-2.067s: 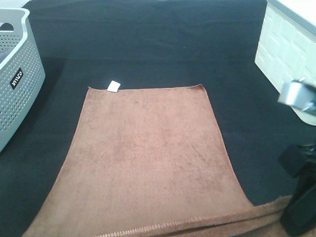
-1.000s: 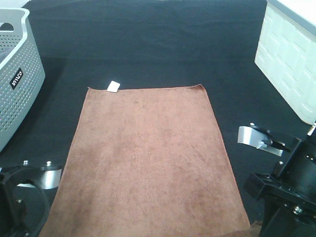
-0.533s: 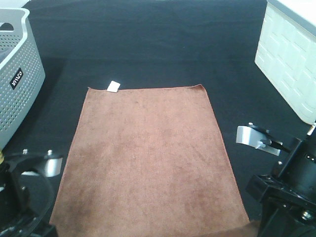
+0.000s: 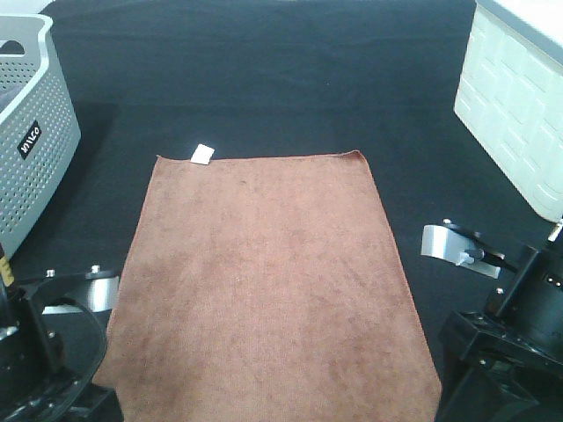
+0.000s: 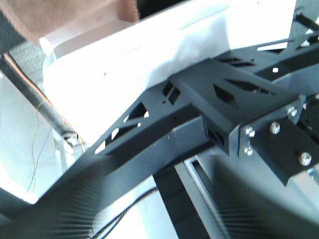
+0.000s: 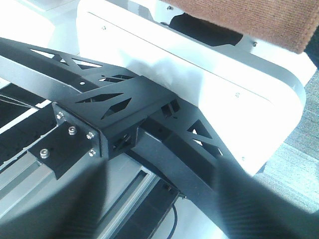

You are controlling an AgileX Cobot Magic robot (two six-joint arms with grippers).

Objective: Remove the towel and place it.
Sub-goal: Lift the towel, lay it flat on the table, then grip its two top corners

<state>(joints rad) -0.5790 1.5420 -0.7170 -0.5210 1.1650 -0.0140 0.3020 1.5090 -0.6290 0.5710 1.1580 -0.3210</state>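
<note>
The brown plush towel [image 4: 264, 281] lies flat and spread out on the black table [image 4: 264, 79]. Its small white tag [image 4: 203, 154] sits at the far left corner. The near edge hangs over the table's front; it shows as a brown strip in the left wrist view [image 5: 75, 12] and in the right wrist view [image 6: 249, 22]. My left arm [image 4: 44, 352] stands at the towel's near left corner and my right arm [image 4: 510, 343] at its near right corner. The open gripper fingers show, blurred, in both wrist views.
A grey perforated basket [image 4: 26, 149] stands at the far left. A white panelled box [image 4: 519, 105] stands at the far right. Both wrist views show black frame struts [image 5: 199, 114] and the white table base [image 6: 199, 74] below the table edge.
Both arms have come into view at the towel's near corners; the left one came down a little in the last second. The towel's far edge has not moved.
</note>
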